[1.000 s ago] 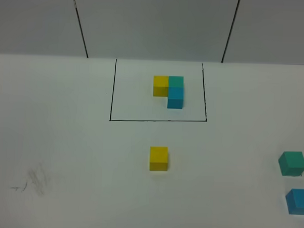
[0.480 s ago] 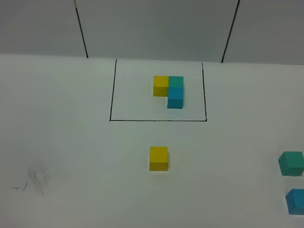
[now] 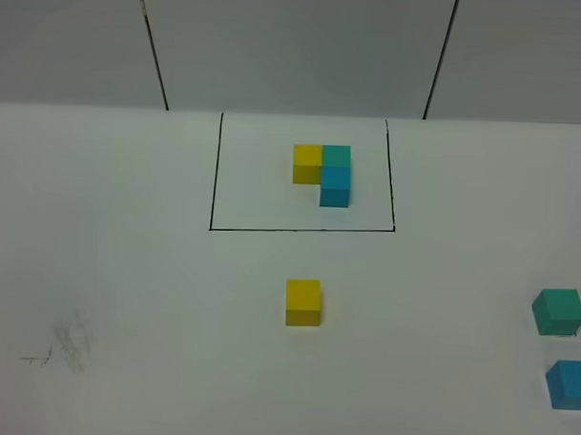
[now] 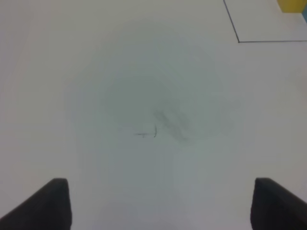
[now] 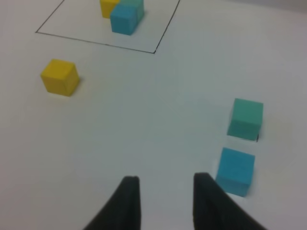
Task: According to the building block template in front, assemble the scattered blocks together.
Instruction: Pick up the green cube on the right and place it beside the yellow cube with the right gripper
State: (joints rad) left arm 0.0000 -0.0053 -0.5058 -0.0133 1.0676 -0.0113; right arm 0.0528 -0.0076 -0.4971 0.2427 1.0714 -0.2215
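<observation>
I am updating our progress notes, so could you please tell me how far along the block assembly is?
Done: nothing yet; the yellow cube, teal-green cube and sky-blue cube lie apart, outside the framed template. In hand: nothing; the left gripper is open above the table, the right gripper shut, empty, near the sky-blue cube. Left: joining all three into the template's L.

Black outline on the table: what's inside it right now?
Only the template trio: yellow cube beside teal-green cube, sky-blue cube in front of the teal-green one. Nothing else is inside. What lies beneath the trio is covered.
</observation>
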